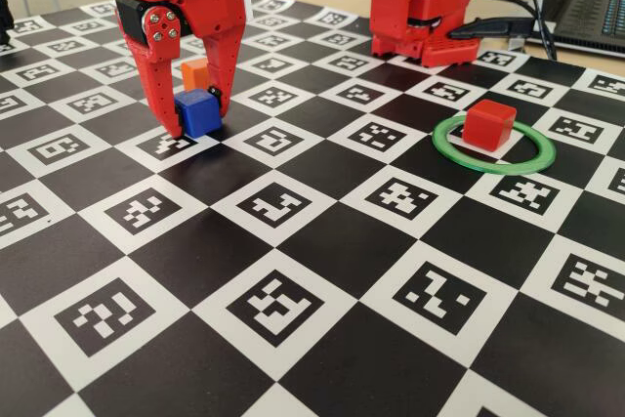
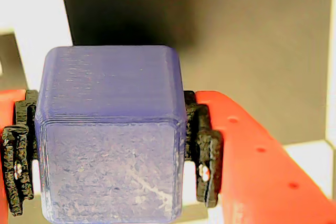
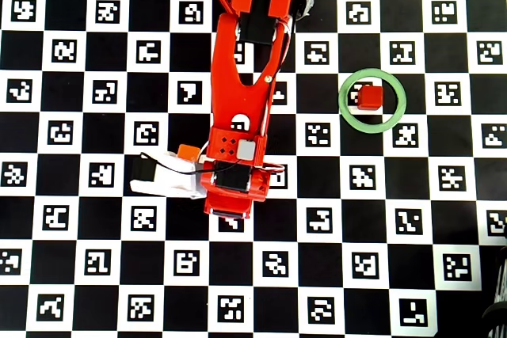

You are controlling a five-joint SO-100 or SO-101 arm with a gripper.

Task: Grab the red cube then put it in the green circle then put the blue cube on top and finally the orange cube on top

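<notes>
I have the blue cube (image 1: 197,112) in the left-centre of the fixed view, sitting on the checkered marker board (image 1: 322,271) with the gripper (image 1: 195,122) straddling it from above. In the wrist view the cube (image 2: 110,135) fills the lower left, and the black pads (image 2: 206,153) press against both of its sides, so I judge the jaws clenched on it; it looks low enough that it may not be off the board yet, though I cannot tell for certain. The orange cube (image 1: 195,73) sits just behind the blue one, between the fingers as the fixed view shows it, close enough that I would lift straight up to avoid nudging it. In the overhead view only a corner of it (image 3: 187,153) peeks out beside the arm, and the blue cube is hidden under the arm.

The red cube (image 1: 488,124) sits inside the green circle (image 1: 494,159) at right-centre, slightly toward the ring's far side (image 3: 372,100), well apart from the gripper. That first step looks done, so the stack's base is ready to receive the blue cube.
</notes>
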